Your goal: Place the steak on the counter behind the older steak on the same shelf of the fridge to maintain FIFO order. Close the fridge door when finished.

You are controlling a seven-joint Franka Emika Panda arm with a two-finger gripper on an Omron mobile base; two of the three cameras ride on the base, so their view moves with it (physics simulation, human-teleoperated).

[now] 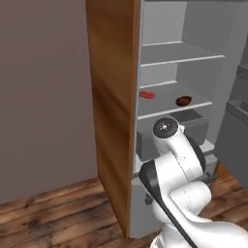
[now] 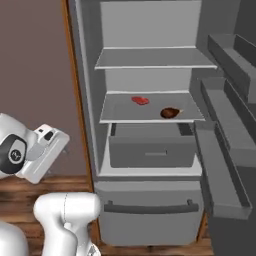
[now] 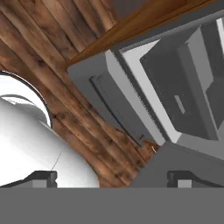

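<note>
Jaws: two dark finger tips [image 3: 40, 177] at the bottom of the hand view, set wide apart with nothing between them, so parted and empty. The hand points down past the fridge's [image 2: 150, 30] lower front toward the wooden floor [image 3: 57, 57], low and clear of the shelves; judged a withdrawn pose, not a reach.

Steak [image 2: 140, 100]: small flat bright red piece lying on the middle shelf [image 2: 120, 112], toward the rear left. Reads as the placed item, since the rear position suits FIFO order.

Older item [image 2: 170, 112]: darker brownish-red lump on the same shelf, nearer the front edge and to the right, apart from the red piece. Front position keeps it first to hand.

Drawer [image 2: 150, 150]: grey, closed, directly under that shelf.

Freezer drawer [image 2: 150, 215]: lower grey front with a dark bar handle.

Fridge door [image 2: 225, 150]: swung open at the right, its tiered door bins facing the interior.

Wooden side panel [image 1: 114, 97]: brown, flanking the cabinet's left side.

Status, as judged: placement looks complete; door closing not yet done, and the arm must come round to the door's outer side to push it.
</note>
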